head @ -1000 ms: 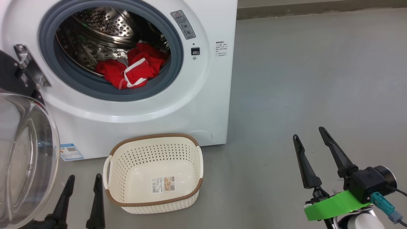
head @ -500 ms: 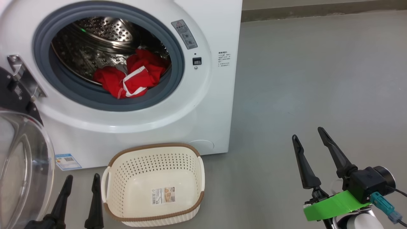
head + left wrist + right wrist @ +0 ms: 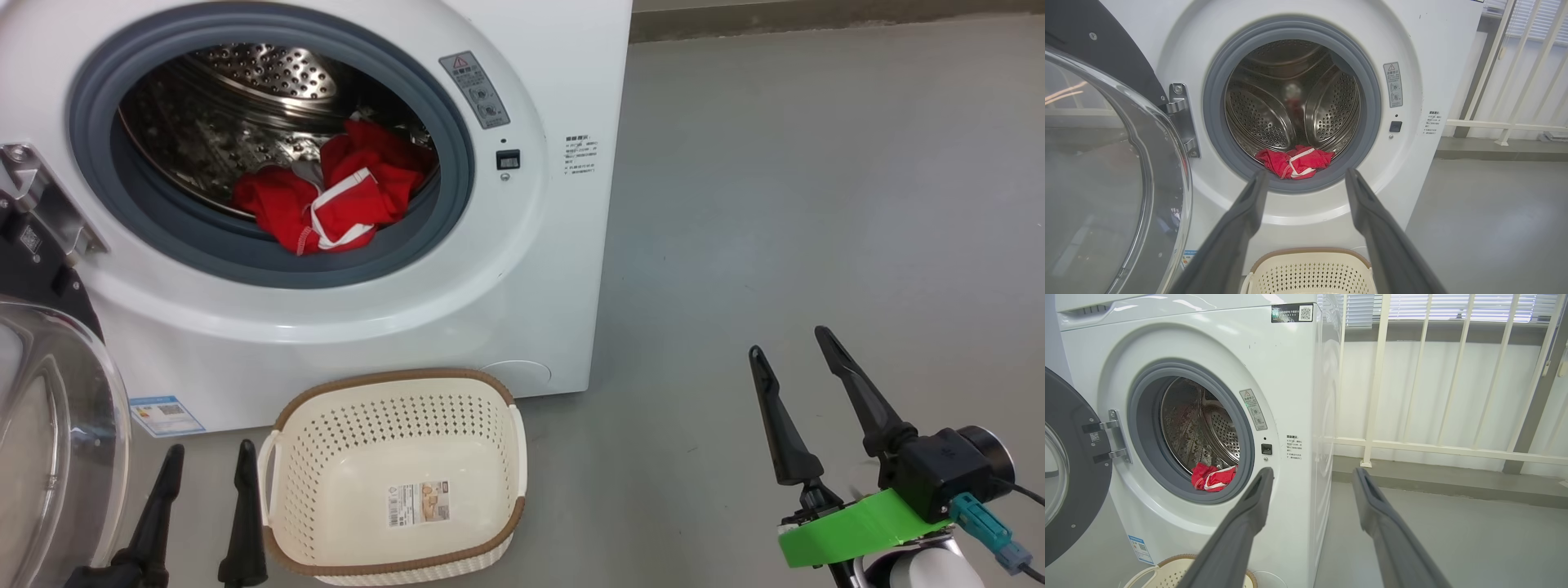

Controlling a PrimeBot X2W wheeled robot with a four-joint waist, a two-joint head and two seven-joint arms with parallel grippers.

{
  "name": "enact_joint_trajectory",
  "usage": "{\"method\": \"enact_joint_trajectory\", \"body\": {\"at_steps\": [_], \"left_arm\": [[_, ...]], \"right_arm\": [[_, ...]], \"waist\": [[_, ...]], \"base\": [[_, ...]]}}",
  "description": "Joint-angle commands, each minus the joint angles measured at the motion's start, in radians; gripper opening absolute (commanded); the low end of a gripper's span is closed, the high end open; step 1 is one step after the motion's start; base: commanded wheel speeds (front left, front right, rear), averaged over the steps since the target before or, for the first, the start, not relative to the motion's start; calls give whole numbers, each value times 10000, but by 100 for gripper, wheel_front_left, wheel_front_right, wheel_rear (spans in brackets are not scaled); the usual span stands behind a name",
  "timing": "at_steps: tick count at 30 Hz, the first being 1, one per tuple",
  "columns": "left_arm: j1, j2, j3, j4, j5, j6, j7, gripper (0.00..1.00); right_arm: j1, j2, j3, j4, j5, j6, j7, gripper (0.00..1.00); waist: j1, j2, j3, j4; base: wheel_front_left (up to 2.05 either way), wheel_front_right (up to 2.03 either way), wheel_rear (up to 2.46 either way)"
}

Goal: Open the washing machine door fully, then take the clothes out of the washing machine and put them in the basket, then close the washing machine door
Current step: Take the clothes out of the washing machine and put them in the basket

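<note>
Hanging open, the door point(image 3: 57, 425) is showing clothes point(image 3: 335, 200) lying in the washer point(image 3: 531, 269). The basket point(image 3: 392, 380) is sitting empty. The left gripper point(image 3: 210, 447) and right gripper point(image 3: 788, 341) are standing spread.

Head view from above, looking down at washing machine point(image 3: 522, 269) front and basket point(image 3: 396, 376), close. Left wrist view low, facing straight into drum point(image 3: 1290, 98). Right wrist view from farther right, angled leftward. Drum opening shared by all.

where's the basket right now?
Head view, lower centre: the basket sits on the floor directly in front of the washing machine, just right of the left claw.
</note>
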Motion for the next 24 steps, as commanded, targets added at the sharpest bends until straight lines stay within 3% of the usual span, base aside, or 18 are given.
{"method": "enact_joint_trajectory", "body": {"at_steps": [1, 24], "left_arm": [[-418, 120, 374, -306, 93, 75, -131, 100], [-746, -78, 160, -522, -125, 5, -176, 100]], "right_arm": [[-306, -10, 278, -275, 17, 62, -65, 100], [-454, -10, 188, -480, -104, 62, -65, 100]], "waist": [[0, -1, 7, -5], [0, -1, 666, 327]], "base": [[0, 0, 0], [0, 0, 0]]}}
